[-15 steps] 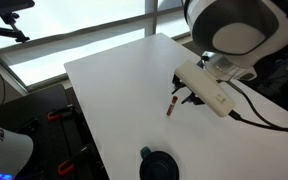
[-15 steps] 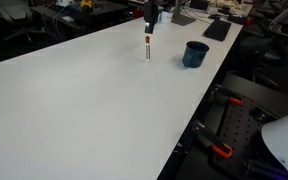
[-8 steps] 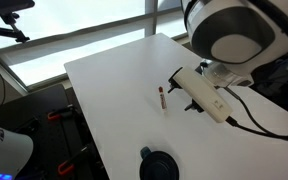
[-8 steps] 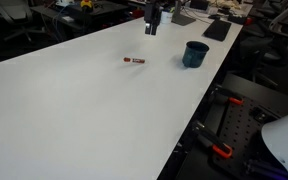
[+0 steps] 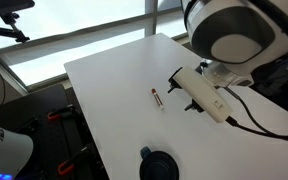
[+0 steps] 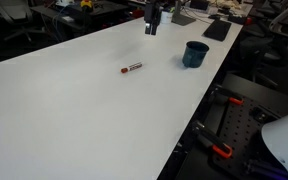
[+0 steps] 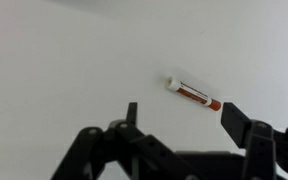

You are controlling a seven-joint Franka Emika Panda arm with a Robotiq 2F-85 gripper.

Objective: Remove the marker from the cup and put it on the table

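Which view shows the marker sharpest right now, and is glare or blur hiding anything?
Wrist view: the marker is largest and crisp on the evenly lit table, while the gripper looks dark and soft-edged. In an exterior view the marker is tiny, and the windows are bright. In an exterior view it is small, with no glare on it.

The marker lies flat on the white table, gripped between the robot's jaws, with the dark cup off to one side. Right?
Not gripped. In the wrist view the jaws stand open and the marker lies loose on the white table, held by nothing. The rest holds: it lies flat, and the dark cup is off to one side.
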